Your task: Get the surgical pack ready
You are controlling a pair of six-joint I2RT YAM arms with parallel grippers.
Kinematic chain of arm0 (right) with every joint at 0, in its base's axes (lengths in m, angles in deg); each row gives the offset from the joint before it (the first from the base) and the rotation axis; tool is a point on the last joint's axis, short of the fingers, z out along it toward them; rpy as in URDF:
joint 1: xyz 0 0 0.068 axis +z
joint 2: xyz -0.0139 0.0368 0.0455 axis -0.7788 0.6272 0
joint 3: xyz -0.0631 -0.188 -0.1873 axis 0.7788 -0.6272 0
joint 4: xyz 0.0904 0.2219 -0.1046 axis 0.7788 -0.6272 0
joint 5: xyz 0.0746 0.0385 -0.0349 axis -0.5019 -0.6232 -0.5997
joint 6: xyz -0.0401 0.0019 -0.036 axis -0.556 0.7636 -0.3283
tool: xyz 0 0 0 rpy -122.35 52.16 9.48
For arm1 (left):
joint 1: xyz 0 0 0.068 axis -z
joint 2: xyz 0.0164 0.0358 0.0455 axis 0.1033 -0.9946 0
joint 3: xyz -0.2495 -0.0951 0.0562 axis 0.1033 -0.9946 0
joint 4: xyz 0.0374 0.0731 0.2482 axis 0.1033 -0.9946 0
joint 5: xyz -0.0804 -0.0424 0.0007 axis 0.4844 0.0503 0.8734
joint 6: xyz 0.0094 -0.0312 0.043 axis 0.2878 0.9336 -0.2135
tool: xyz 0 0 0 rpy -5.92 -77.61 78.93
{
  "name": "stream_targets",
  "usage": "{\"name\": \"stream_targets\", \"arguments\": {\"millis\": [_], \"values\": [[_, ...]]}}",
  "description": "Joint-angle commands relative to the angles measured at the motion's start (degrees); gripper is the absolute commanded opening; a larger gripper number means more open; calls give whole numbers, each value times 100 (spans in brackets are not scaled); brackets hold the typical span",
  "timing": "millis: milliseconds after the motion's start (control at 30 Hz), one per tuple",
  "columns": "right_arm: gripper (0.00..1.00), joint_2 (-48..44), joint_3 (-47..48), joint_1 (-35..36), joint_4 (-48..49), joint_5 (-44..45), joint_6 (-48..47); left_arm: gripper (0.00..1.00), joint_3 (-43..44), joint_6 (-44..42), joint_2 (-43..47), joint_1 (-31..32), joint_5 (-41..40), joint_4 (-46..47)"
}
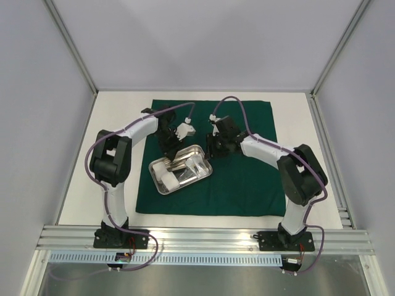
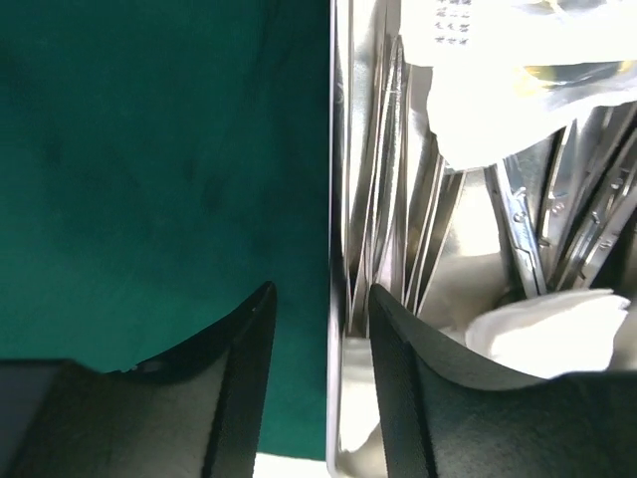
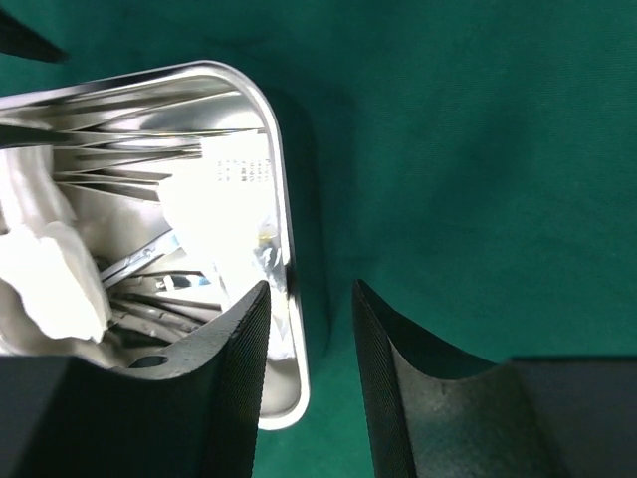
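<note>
white tabletop (image 1: 114, 111), grey walls. dark green cloth (image 1: 247, 117) lies spread flat mid-table. steel tray (image 3: 283, 189) sits on it, left of centre, holding slim instruments (image 2: 393, 179) and white gauze (image 2: 557, 329). left gripper (image 2: 322, 291) and right gripper (image 3: 311, 286) each straddle a tray wall, jaws narrowly parted, not clamped. judgement: tray rigid, slick, probably light; pinch the rim squarely. cloth limp; take it by the corners.
</note>
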State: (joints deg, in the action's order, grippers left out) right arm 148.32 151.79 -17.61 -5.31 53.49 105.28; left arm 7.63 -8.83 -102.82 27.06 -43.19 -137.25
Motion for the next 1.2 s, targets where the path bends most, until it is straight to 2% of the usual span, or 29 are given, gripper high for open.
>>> {"name": "stream_targets", "arguments": {"millis": [0,167,233,367,467,767,1167], "values": [[40,261,261,-32,269,-71,-25,51,194,-16,656,-21,19,-40],[34,464,323,-32,410,-124,89,52,333,440,823,-406,115,110],[30,447,297,-32,454,-72,151,52,404,668,797,-800,413,127],[14,324,130,-58,419,156,449,51,518,1467,587,-1443,476,426],[0,158,-195,-146,506,236,871,51,546,1671,297,-1752,265,382],[1,-713,-1838,-664,1323,332,2470,51,-43,1715,68,-1805,-201,786],[0,-1759,-3060,-507,1685,807,4104,51,-79,1768,-161,-1805,-201,769]]}}
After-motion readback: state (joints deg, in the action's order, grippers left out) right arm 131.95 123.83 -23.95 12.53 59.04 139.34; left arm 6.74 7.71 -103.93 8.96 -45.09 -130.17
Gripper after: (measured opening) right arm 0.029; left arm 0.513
